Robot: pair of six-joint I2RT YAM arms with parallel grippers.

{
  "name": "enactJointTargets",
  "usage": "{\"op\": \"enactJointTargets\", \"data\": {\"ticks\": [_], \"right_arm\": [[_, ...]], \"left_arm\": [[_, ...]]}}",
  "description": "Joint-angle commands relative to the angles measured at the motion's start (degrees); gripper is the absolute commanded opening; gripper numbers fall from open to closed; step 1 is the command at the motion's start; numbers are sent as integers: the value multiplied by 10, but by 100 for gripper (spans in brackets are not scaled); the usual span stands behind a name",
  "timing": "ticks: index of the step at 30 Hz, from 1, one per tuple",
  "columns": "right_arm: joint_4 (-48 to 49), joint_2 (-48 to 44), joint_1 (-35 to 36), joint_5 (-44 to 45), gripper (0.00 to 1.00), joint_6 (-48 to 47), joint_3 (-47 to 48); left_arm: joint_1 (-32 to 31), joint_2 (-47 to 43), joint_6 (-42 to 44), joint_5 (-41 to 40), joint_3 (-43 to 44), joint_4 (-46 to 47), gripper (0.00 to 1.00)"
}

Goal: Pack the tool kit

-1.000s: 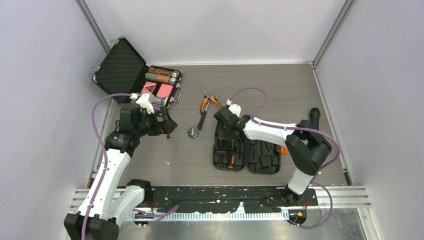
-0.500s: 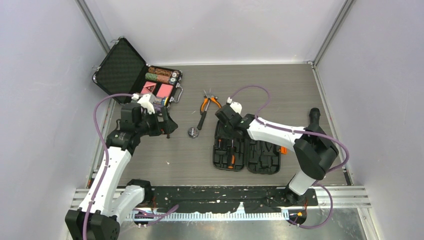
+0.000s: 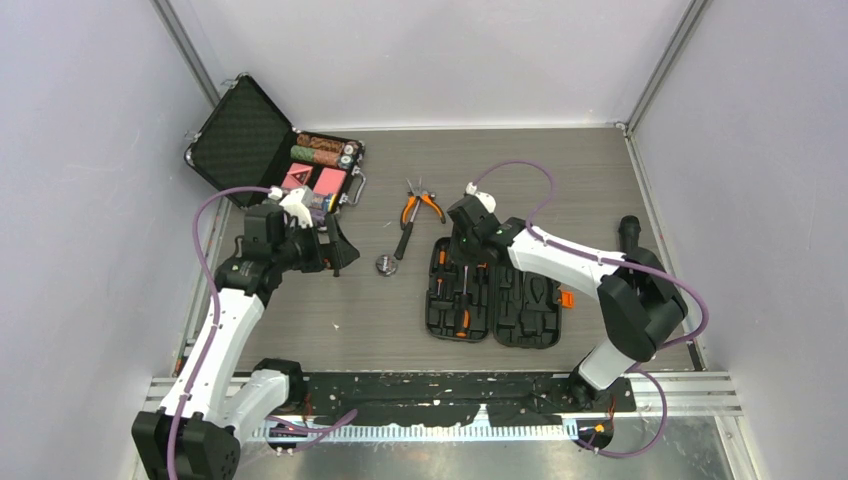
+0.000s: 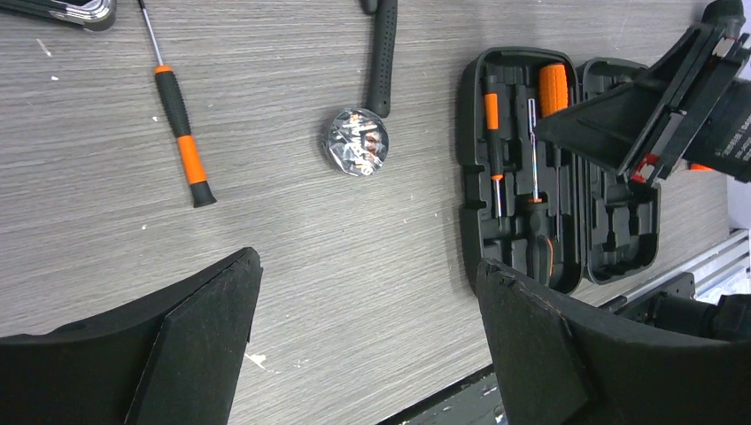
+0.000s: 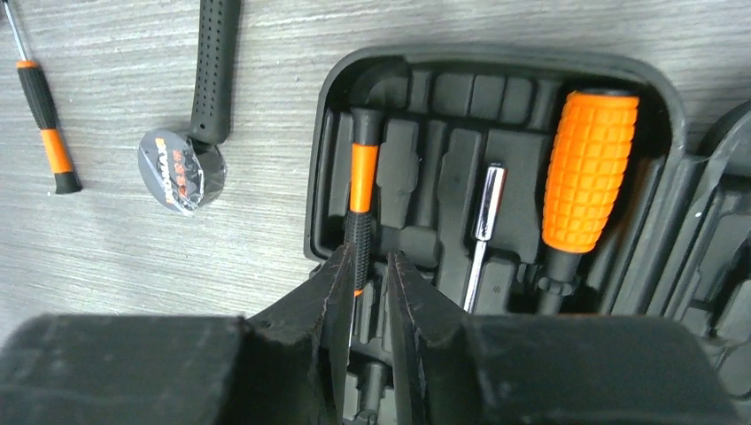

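- My right pincer [image 5: 367, 288] hangs over the left half of the tool kit [image 5: 496, 55], which lies open on the counter [image 3: 330, 320] in front of my right arm.
- Its jaws are almost pressed together, with only a thin slit between them. They sit over the lower end of a small orange-and-black screwdriver [image 5: 360, 181] lying in the case's leftmost slot. I cannot tell whether they pinch it or only hover above it.
- If I am pinching it and lift without spreading first, I would drag it out of its slot.
- If it sits proud of the slot, the lid may not close. Pressing it home at a slant could skid the light case across the counter.
- The fat orange-handled driver [image 5: 589, 168] and the silver bit [image 5: 483, 212] lie in nearby slots, and a sideways swing could knock them loose.
- My left pincer [image 4: 367, 261] is spread wide and empty above the counter, left of the kit.
- A loose thin screwdriver [image 4: 181, 142], a round shiny disc [image 4: 354, 142], a black-handled tool [image 4: 383, 53] and the pliers [image 3: 422, 204] lie outside the case, between my two arms. If both arms reach there at once, they could collide.
- The thin screwdriver lies flat and looks likely to roll or slip away when I close on it.
- The open briefcase [image 3: 325, 165] at the far left is the wrong box, and a tool dropped there would be misplaced.
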Motion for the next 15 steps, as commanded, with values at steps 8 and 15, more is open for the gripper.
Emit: {"op": "enactJointTargets", "data": {"ticks": [8,15], "right_arm": [[42,32,-14,-54,23,-27,32],[43,61,-15,-54,21,-27,39]], "left_arm": [[2,8,13,33,0,8,92],[1,9,15,37,0,9,92]]}}
